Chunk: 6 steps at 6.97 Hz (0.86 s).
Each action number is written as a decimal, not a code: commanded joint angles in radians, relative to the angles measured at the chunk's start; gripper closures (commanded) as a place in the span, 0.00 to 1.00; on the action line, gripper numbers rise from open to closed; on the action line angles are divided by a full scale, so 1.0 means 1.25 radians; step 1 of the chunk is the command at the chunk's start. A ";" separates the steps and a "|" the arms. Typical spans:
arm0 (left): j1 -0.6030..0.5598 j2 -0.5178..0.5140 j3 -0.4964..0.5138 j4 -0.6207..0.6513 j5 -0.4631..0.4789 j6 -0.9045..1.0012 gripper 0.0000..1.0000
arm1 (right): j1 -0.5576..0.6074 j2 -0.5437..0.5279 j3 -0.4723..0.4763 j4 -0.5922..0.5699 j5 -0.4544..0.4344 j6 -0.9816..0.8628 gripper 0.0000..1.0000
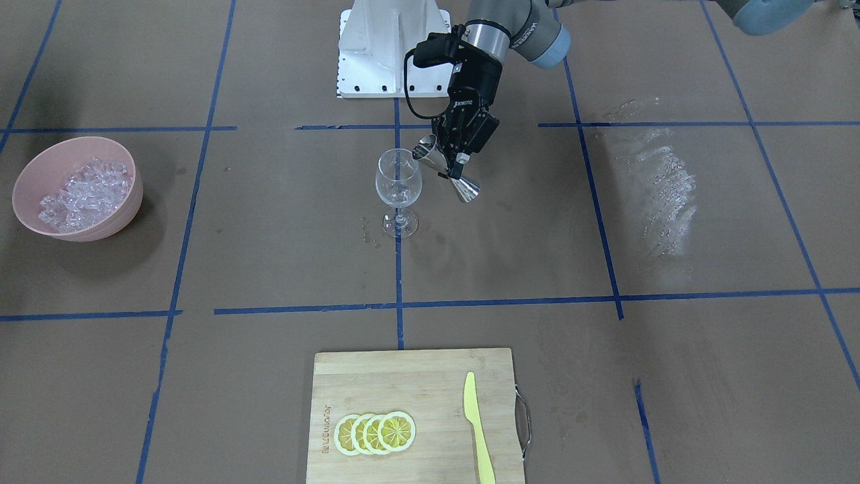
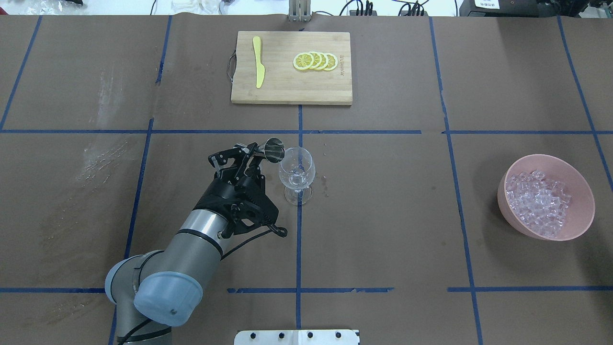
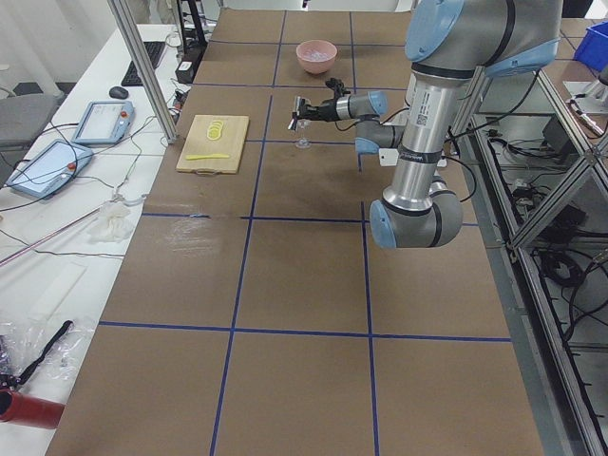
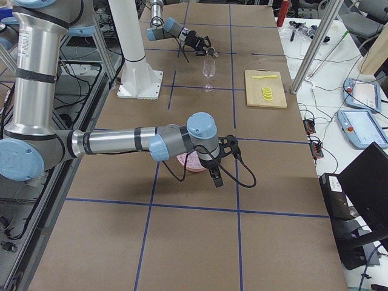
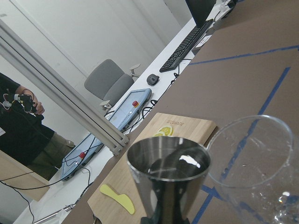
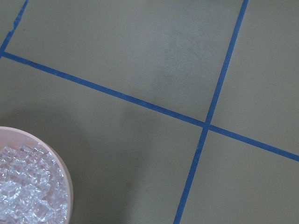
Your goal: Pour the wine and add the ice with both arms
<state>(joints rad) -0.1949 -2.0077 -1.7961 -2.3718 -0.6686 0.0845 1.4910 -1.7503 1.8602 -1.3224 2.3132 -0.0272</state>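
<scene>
My left gripper (image 1: 451, 163) is shut on a steel jigger (image 1: 447, 176), which it holds tilted with its mouth at the rim of an upright wine glass (image 1: 399, 183). The overhead view shows the same: gripper (image 2: 250, 154), jigger (image 2: 274, 150), glass (image 2: 297, 173). In the left wrist view the jigger (image 5: 168, 179) is close beside the glass rim (image 5: 254, 135). The ice (image 2: 539, 203) fills a pink bowl (image 2: 583, 191) at the table's right. My right gripper (image 4: 215, 173) hangs over that bowl; it is open. The right wrist view shows ice (image 6: 23, 186), no fingers.
A wooden cutting board (image 2: 287, 91) lies across the table with lemon slices (image 2: 316, 61) and a yellow knife (image 2: 258, 62) on it. The white robot base plate (image 1: 390, 47) is behind the glass. A few droplets lie beside the glass foot (image 1: 366, 228).
</scene>
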 commanded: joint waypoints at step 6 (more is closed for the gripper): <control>0.004 -0.022 0.007 0.000 0.079 0.342 1.00 | 0.000 -0.001 -0.002 -0.001 -0.001 0.000 0.00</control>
<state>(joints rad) -0.1915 -2.0307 -1.7886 -2.3710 -0.5837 0.4635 1.4910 -1.7518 1.8581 -1.3236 2.3119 -0.0276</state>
